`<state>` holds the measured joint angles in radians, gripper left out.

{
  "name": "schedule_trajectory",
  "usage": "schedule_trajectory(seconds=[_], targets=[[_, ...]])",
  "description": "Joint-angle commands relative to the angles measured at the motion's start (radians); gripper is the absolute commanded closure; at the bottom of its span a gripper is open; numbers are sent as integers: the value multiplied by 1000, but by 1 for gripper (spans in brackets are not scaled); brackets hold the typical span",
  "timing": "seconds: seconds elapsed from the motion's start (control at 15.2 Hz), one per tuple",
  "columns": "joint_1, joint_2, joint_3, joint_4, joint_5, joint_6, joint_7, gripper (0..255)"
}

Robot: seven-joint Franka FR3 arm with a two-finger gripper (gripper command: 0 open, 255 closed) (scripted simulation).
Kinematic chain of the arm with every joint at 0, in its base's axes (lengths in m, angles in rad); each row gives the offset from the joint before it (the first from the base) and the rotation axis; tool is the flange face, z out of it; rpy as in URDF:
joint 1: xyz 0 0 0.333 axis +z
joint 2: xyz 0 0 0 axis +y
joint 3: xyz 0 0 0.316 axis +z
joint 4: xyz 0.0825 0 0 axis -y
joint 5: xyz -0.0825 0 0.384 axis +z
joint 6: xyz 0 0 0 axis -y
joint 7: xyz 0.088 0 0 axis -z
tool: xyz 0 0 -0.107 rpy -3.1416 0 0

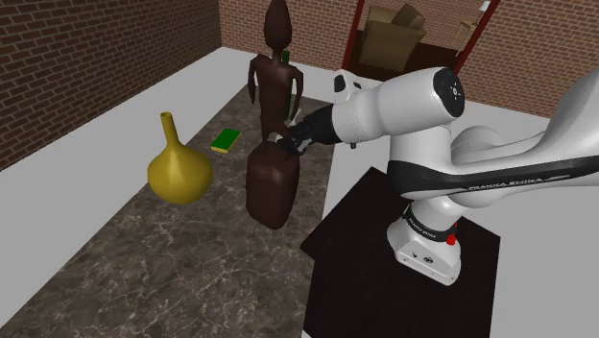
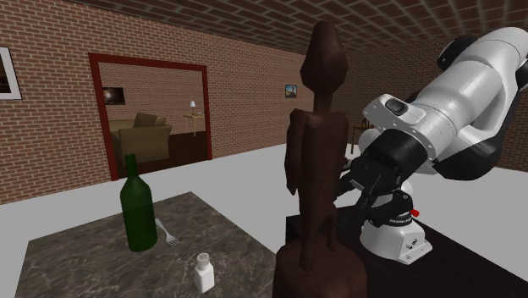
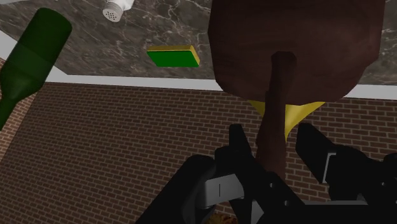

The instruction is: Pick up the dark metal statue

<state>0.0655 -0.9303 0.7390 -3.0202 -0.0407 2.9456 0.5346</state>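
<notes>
Shoulder view has the tall dark brown figure statue standing upright on its bulky base on the dark marble tabletop, between a yellow gourd-shaped vase and the white arm. The black pincer reaches in at the figure's legs, just above the base. In the wrist view its fingers stand apart on either side of one slim leg, with a gap showing on one side. A flat green sponge lies near the vase.

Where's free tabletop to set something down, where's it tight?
Free: the marbled stretch at the shoulder view's bottom, below the yellow vase and the statue. Tight: between vase, green sponge and statue, with the open end effector at its legs.
</notes>
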Motion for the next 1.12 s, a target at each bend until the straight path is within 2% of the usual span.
schedule_trajectory(seconds=[0.0,0.53,0.92,1.06], targets=[[8,-7,-15,6,0,-17,-10,255],[56,-61,-111,70,0,-147,-79,255],[73,-88,-165,128,-3,-235,-123,255],[73,-88,-166,130,-3,-237,-124,255]])
